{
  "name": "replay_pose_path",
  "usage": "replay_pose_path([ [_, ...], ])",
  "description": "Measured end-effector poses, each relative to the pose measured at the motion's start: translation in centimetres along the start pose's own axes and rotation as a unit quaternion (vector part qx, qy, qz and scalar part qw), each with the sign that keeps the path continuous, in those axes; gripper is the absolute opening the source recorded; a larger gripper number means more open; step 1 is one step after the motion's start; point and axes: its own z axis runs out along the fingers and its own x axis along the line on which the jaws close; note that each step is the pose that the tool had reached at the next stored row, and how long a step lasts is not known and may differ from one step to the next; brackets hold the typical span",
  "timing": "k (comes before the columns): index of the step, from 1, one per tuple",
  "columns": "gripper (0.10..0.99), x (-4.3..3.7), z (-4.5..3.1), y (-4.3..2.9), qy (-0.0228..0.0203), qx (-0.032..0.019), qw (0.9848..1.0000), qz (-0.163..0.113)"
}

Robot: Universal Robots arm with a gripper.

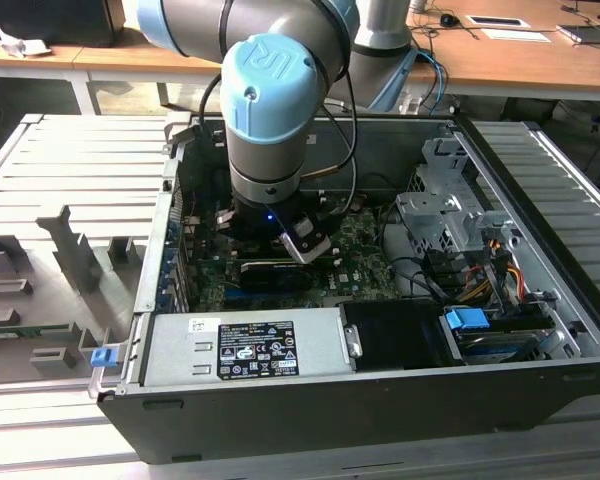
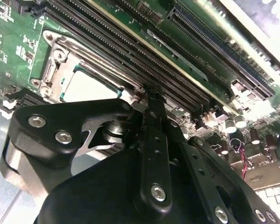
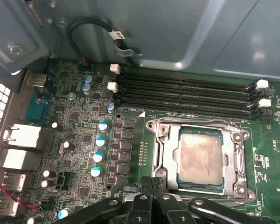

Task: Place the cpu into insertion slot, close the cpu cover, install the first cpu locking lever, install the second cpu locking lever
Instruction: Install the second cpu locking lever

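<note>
Gripper [image 3: 151, 186] fingers pressed together, empty, at the socket's edge | cpu [image 3: 200, 157] seated in insertion slot [image 3: 170, 156] just beyond the fingertips | cpu cover [image 3: 235, 161] lying flat around the chip | memory slots [image 3: 186, 93] farther out | green board [image 3: 79, 149] all around

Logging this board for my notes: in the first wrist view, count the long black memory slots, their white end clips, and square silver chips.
Long black memory slots: 4
White end clips: 4
Pale silver square cpu: 1
Total: 9
</note>
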Motion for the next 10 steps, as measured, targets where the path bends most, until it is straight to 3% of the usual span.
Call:
replay_pose_path([
  [3,0.106,0.08,-0.36,0.14,-0.0003,-0.0012,1.0,0.0],
  [10,0.106,0.05,-2.13,0.72,-0.0001,-0.0007,1.0,0.0],
])
